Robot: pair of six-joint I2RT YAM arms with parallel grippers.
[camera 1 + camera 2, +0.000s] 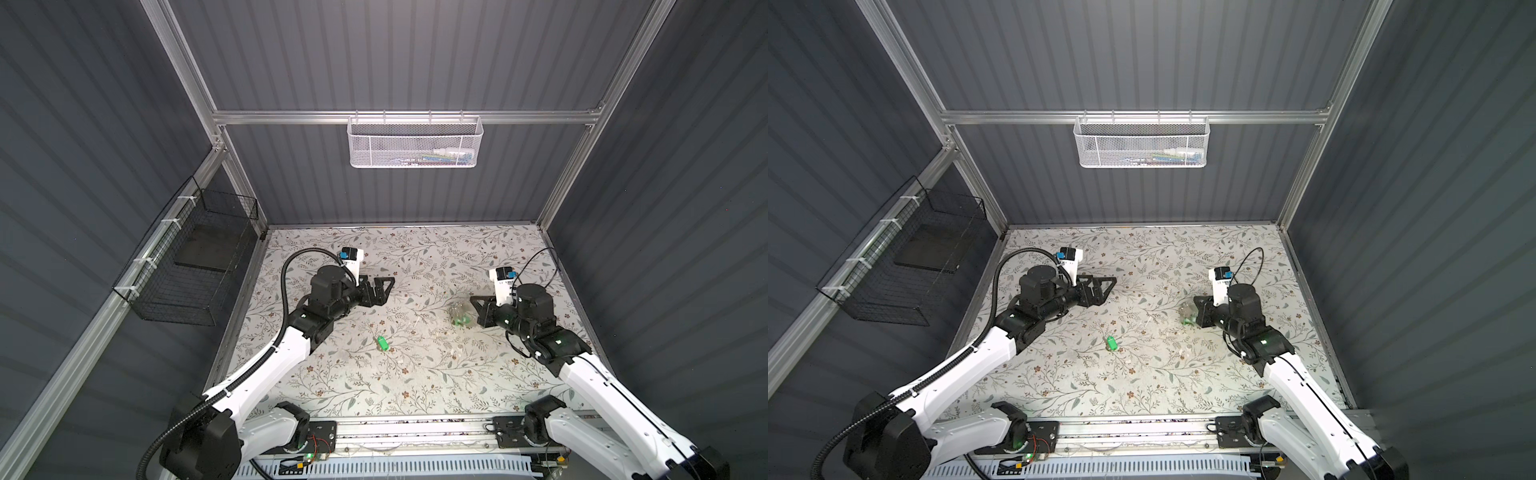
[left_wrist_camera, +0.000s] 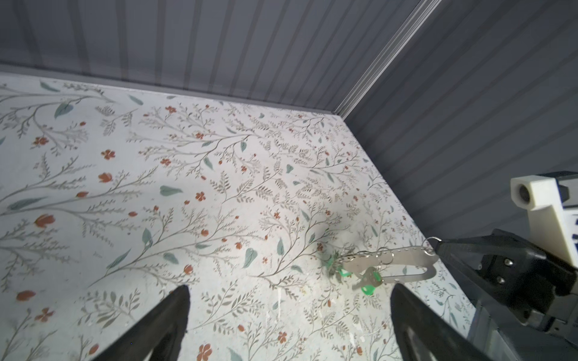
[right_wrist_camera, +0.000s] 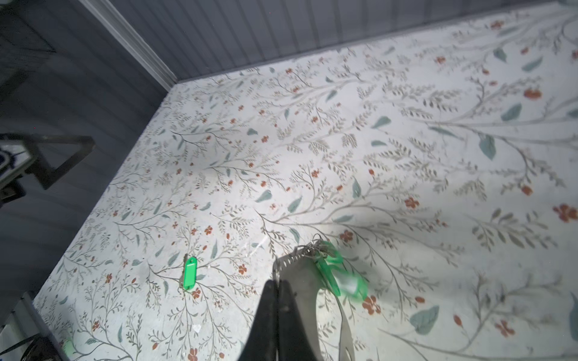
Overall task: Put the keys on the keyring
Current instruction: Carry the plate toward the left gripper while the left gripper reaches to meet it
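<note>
**Ana:** Where does the keyring sit?

**Ben:** The keyring (image 2: 391, 268), a flat grey metal loop, is off the table. The right gripper (image 3: 276, 283) pinches it at one end, jaws pressed together on its edge. Green keys (image 3: 337, 275) hang from it on their small rings. They are blurred, so I cannot count them.

**Ana:** And what is not on it?

**Ben:** One loose key (image 1: 382, 344) lies flat on the floral table (image 1: 415, 374), near the middle, between the two arms and well apart from the keyring. The left gripper (image 1: 384, 286) hovers over the centre-left part of the table, jaws spread wide, holding nothing.

**Ana:** So the left arm fetches that one?

**Ben:** That is my reading. The tag is thin and lies flat, so the fingertips should come right down to the surface and close across its narrow width. A shallow pinch would likely make it skid. Grip the green plastic only and leave the split ring free beyond the fingertips, since that is what must pass onto the loop.

**Ana:** And the right arm?

**Ben:** Hold the loop steady, let the hanging keys settle, and turn its opening towards the left arm. I cannot tell from here where that opening is.
</note>
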